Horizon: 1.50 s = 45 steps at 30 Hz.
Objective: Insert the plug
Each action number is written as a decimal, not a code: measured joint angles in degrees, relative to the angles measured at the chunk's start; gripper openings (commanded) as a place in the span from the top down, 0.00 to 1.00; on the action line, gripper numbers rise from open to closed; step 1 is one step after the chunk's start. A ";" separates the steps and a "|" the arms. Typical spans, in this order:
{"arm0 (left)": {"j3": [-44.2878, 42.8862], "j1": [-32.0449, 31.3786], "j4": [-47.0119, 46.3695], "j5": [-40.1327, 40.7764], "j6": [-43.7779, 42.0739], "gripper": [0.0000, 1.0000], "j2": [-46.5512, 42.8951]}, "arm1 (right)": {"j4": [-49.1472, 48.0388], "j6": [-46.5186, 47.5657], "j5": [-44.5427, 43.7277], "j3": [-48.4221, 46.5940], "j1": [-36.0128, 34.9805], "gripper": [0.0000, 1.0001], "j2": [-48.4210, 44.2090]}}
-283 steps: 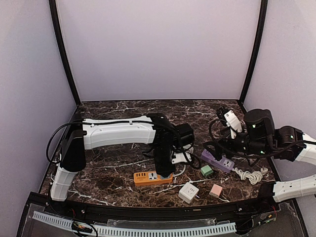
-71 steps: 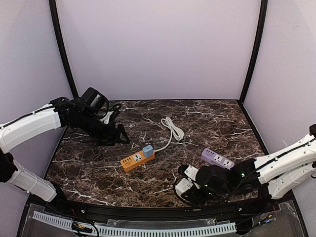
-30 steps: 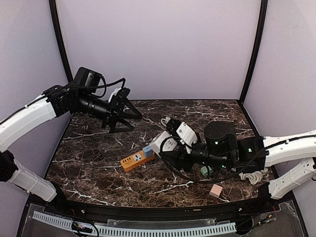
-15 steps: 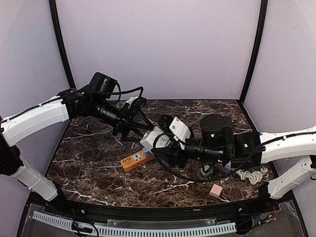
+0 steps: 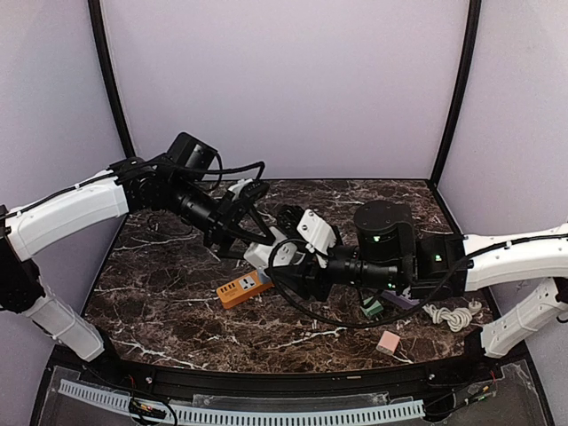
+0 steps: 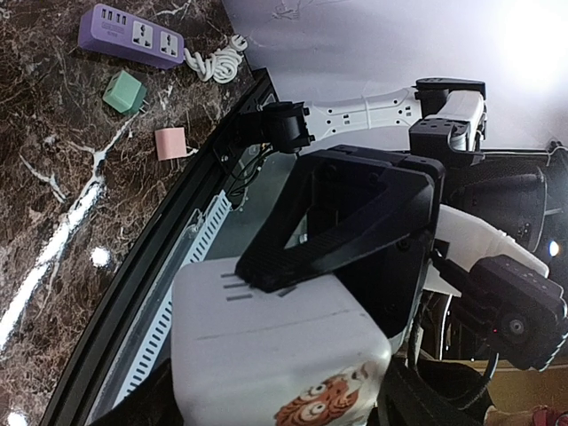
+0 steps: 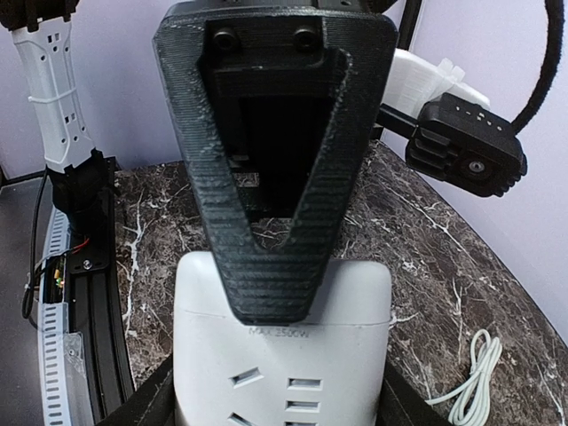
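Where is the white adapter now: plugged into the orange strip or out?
Out. The right gripper holds the white adapter in the air, off the orange strip.

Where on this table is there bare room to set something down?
The table is bare left of the orange power strip, and between it and the pink adapter. Crowded: the centre around the held white adapter, and the right around the green adapter.

Held above the table near centre: white cube adapter, one face slotted, a cartoon sticker on another. Just at its 7 o'clock, flat: orange strip, lying 8-to-2 o'clock, blue plug seated at the 2 o'clock end.
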<state>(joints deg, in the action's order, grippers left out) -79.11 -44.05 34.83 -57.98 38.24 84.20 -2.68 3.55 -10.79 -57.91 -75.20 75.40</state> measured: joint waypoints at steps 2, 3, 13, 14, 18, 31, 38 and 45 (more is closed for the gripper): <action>-0.55 -0.22 1.07 0.02 -0.94 0.28 0.61 | 0.20 0.22 0.33 -0.24 0.00 1.00 0.26; -0.66 -0.37 1.46 0.09 -1.33 0.28 0.85 | 0.31 0.24 0.50 -0.44 0.00 1.00 0.44; -1.53 -1.27 5.22 1.33 -4.46 0.35 1.66 | 1.99 0.22 1.05 -1.68 0.15 1.00 1.40; -1.55 -1.29 5.44 1.57 -4.63 0.36 1.66 | 2.32 0.22 1.09 -1.81 0.15 1.00 1.46; -1.57 -1.44 6.03 2.36 -5.16 0.42 1.73 | 3.32 0.17 1.25 -2.19 0.22 1.00 1.79; -1.60 -1.51 7.32 4.33 -5.38 0.99 1.73 | 4.98 -1.16 1.07 -3.37 0.24 0.70 3.17; -1.60 -1.84 7.34 5.20 -5.31 0.99 1.73 | 5.40 -2.36 0.92 -3.37 0.24 0.25 3.17; -1.60 -2.25 8.66 7.87 -6.36 0.99 1.73 | 4.81 -5.38 -0.63 -2.58 0.24 0.02 1.68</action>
<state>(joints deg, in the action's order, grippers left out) -80.71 -46.30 43.48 -50.11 31.88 85.93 2.13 -1.83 -11.42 -60.49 -74.96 77.08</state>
